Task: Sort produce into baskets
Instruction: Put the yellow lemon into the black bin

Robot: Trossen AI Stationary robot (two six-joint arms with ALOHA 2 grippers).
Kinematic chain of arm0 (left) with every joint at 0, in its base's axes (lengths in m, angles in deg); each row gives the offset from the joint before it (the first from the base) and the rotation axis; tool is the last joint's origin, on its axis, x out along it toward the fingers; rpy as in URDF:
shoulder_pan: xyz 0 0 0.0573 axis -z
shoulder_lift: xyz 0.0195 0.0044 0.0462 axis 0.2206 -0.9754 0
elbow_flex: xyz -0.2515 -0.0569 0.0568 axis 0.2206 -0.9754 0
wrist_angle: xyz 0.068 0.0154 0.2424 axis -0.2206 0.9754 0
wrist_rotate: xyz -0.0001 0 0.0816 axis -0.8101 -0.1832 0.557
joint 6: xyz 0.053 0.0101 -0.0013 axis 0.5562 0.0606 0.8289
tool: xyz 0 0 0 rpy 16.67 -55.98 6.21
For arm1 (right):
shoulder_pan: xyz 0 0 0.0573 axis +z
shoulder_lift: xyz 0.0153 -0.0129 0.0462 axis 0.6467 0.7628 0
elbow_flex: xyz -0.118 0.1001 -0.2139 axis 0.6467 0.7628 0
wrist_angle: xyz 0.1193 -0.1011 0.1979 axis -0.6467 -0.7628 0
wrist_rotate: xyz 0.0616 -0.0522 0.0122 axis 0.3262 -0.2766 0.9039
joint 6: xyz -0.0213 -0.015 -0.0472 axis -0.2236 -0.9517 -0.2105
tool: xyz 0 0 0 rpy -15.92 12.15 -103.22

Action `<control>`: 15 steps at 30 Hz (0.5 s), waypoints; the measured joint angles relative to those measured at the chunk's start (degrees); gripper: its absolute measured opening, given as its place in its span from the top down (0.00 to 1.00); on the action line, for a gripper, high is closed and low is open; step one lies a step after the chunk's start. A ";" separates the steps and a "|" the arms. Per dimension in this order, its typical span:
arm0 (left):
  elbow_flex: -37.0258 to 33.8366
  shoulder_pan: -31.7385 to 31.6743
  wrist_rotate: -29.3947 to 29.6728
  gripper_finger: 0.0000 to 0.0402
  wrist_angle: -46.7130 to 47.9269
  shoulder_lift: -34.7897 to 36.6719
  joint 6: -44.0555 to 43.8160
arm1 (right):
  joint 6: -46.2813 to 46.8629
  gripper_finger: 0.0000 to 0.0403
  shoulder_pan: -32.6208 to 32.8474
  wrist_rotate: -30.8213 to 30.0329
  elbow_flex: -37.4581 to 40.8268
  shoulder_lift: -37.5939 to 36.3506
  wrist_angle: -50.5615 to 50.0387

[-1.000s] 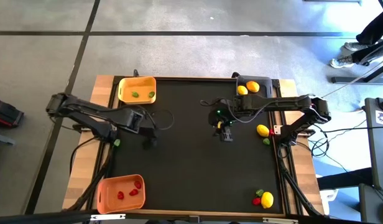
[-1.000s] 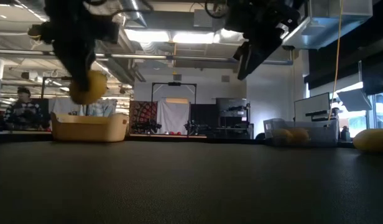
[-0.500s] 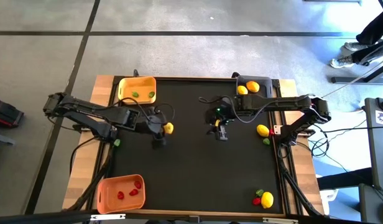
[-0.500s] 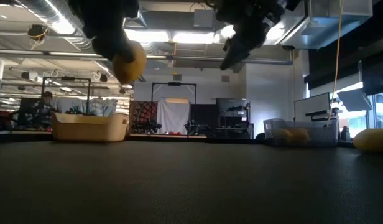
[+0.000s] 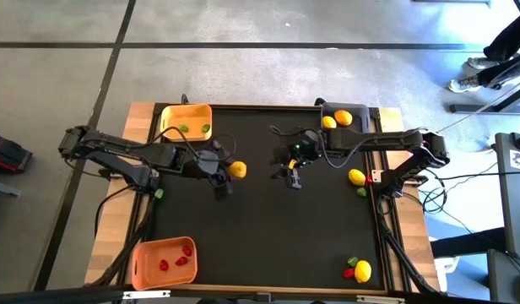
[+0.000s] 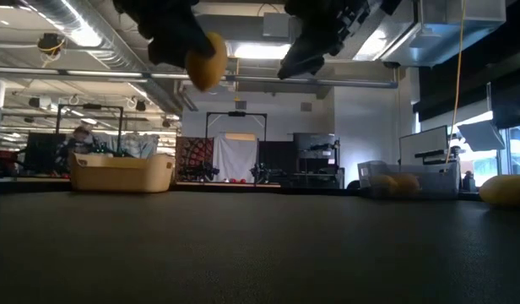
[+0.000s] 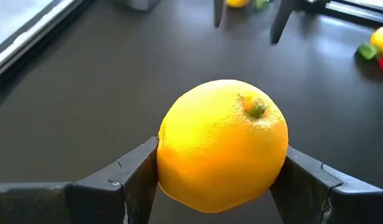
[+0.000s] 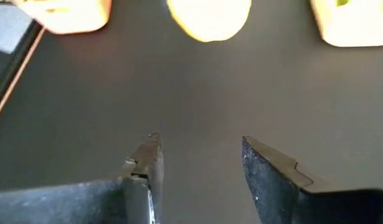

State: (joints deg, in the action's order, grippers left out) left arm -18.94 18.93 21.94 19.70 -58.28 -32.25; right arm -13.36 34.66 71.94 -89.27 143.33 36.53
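Round yellow lemon-shaped fruit (image 7: 222, 144) clamped between the two dark fingers of the left pincer (image 5: 230, 171), held in the air above the black desk (image 5: 260, 245), left of centre. Right pincer (image 5: 294, 178) just to the right of it, apart, fingers (image 8: 266, 168) spread wide, empty, also above the desk. Shallow yellow rounded-corner basket (image 5: 186, 121) at far left, orange one (image 5: 163, 260) at near left.

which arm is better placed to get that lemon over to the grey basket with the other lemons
Right, once the left gripper hands it the lemon. The left gripper is already shut on the lemon, held above the table mid-way. The right gripper is open and empty. It is nearer the grey basket, so a handover would shorten the trip, though that adds a step.
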 joint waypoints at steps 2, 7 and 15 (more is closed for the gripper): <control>0.00 -0.41 0.01 0.37 -1.22 0.00 0.20 | 0.29 0.57 -0.02 -0.35 0.00 0.00 -0.04; -2.28 -1.30 -0.01 0.37 -8.28 0.00 0.83 | 0.63 0.44 0.06 -0.63 0.00 1.51 -0.37; -7.59 -3.68 0.00 0.37 -19.13 0.00 -2.05 | 2.26 0.20 0.64 -3.71 0.00 5.28 -0.63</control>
State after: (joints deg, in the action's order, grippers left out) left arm -26.53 15.25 21.93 0.57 -58.28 -34.30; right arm -11.10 35.30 68.23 -89.27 148.61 35.90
